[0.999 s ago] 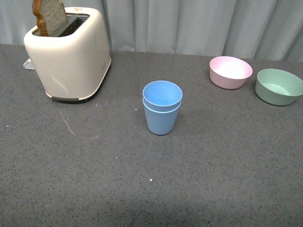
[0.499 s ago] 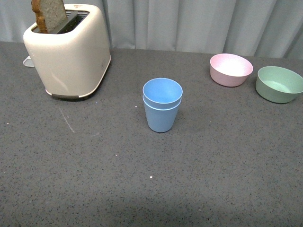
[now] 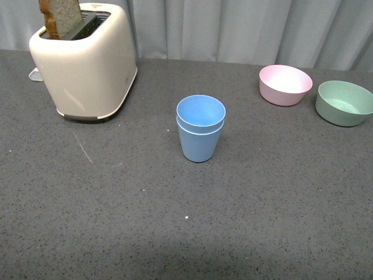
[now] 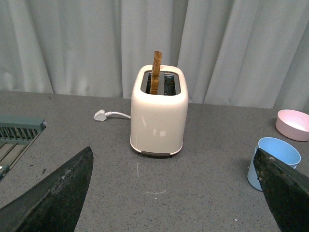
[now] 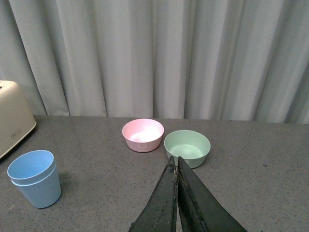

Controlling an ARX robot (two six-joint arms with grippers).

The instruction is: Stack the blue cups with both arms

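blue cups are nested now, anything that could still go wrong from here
The blue cups stand nested and upright, free of both arms, so little risk remains. The left gripper is open and well clear of the stack. The right gripper is shut, pointing toward the green bowl, and could nudge it.

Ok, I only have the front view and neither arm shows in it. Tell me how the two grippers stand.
Observer: The left gripper is wide open in its wrist view, with nothing between its fingers.
Operator: Now the right one.
Observer: The right gripper is shut, fingers pressed together and holding nothing, above the table in front of the green bowl.
Operator: Check the blue cups from the right wrist.
Observer: The blue cups sit nested and upright there too, clear of the gripper.
Operator: Report anything near the toaster that I can't see.
Observer: A white plug and cord lie on the table beside the toaster.
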